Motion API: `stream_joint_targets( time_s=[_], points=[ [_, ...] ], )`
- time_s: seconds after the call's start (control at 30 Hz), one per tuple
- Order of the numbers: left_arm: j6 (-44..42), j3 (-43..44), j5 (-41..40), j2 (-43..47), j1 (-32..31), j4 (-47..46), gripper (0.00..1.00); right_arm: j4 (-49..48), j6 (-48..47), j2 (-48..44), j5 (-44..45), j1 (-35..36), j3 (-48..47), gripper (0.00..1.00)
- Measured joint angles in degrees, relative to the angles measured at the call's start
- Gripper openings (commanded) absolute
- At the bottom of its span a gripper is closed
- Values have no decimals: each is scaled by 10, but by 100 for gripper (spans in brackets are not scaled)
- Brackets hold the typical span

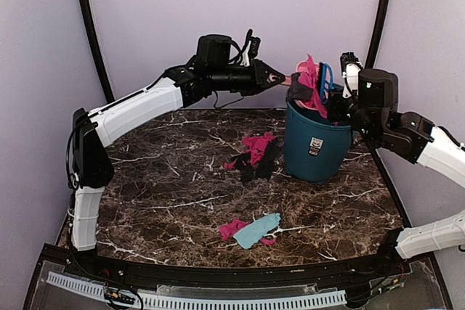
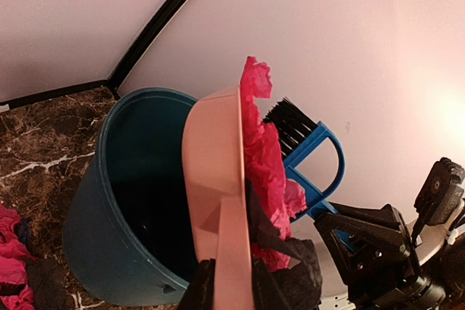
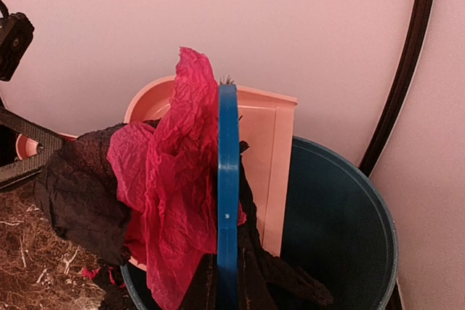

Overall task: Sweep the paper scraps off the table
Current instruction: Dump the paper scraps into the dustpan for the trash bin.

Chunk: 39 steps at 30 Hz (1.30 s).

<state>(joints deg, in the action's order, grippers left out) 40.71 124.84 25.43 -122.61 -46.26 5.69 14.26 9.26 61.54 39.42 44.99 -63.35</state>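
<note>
Top: left gripper (image 1: 275, 78) clenched on pink dustpan (image 1: 288, 78) handle, pan tipped over teal bin (image 1: 316, 147) at back right of counter (image 1: 160, 179). Right gripper (image 1: 336, 101) grasping blue brush (image 1: 327, 81), held against the pan. Paper scraps (image 1: 256, 152): pink/black pile on counter just left of bin, pink plus light-blue piece near front edge, more bunched on pan above bin.

Left wrist: pan handle between fingers (image 2: 196, 290). Pan on edge over bin mouth, pink and black scraps pressed between pan and brush bristles.

Right wrist: brush handle runs up centre, scraps draped left of it over bin rim.
</note>
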Motion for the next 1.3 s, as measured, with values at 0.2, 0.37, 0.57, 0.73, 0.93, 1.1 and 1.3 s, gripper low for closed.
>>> stream_joint_targets(
  time_s=[0.2, 0.37, 0.57, 0.73, 0.93, 1.1, 1.3],
  points=[
    [-57, 18, -18, -2, 0, 19, 0, 15, 13, -10, -4, -18, 12, 0],
    [-102, 32, -39, -7, 0, 28, 0, 35, 21, -27, -9, -24, 12, 0],
    [-138, 55, -60, -24, 0, 33, 0, 54, 21, -40, -37, -25, -8, 0],
    [-153, 55, -66, -34, 0, 35, 0, 59, 20, -47, -62, -25, -39, 0],
    [-161, 55, -71, -42, 0, 37, 0, 55, 20, -56, -122, -25, -49, 0],
    [-161, 55, -71, -46, 0, 37, 0, 46, 20, -42, -171, -26, -55, 0],
    [-161, 59, -70, -49, 0, 41, 0, 39, 21, -9, -201, -26, -56, 0]
  ],
)
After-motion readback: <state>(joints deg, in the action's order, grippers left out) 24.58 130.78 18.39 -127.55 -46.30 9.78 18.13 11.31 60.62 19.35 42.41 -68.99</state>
